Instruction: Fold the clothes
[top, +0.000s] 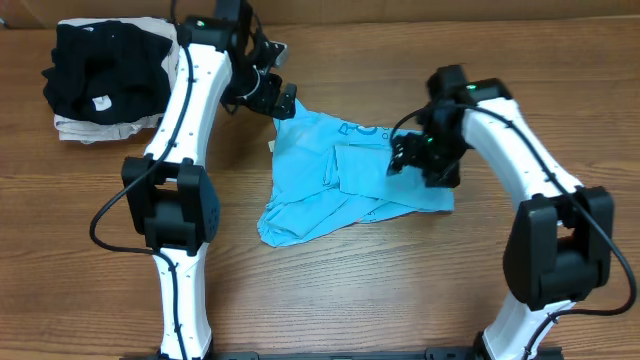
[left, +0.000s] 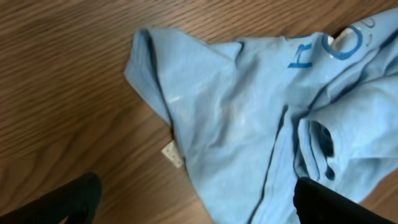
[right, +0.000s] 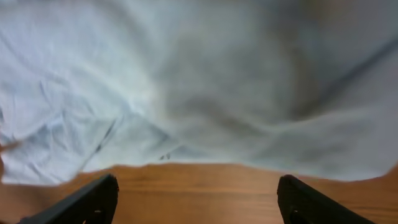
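A wooden table (top: 400, 300) is seen from above, and two white-and-black arms are reached over it from the near edge: the left arm (top: 185, 110) toward the far edge, the right arm (top: 520, 140) bent inward from the right edge.

The light sky-blue T-shirt (top: 330, 190) is spread in a crumpled, partly folded heap around the middle of the table, with one flap laid over its centre. Blue lettering (top: 365, 130) is shown on its far part. In the left wrist view the T-shirt (left: 249, 124) is seen lying flat on the wood. In the right wrist view its blurred cloth (right: 199, 81) fills the upper part, with its edge resting on the table.

At the far left corner a black garment (top: 100, 65) is piled on a beige folded garment (top: 100, 130).

The left gripper (top: 283, 103) is held at the far left corner of the T-shirt; its fingers (left: 68, 202) are spread wide. The right gripper (top: 400, 160) is placed over the right part of the T-shirt, and its fingers (right: 81, 202) are likewise opened wide, at the cloth's edge.

A small white tag (left: 172, 154) is seen at the T-shirt's edge, lying on the wood.
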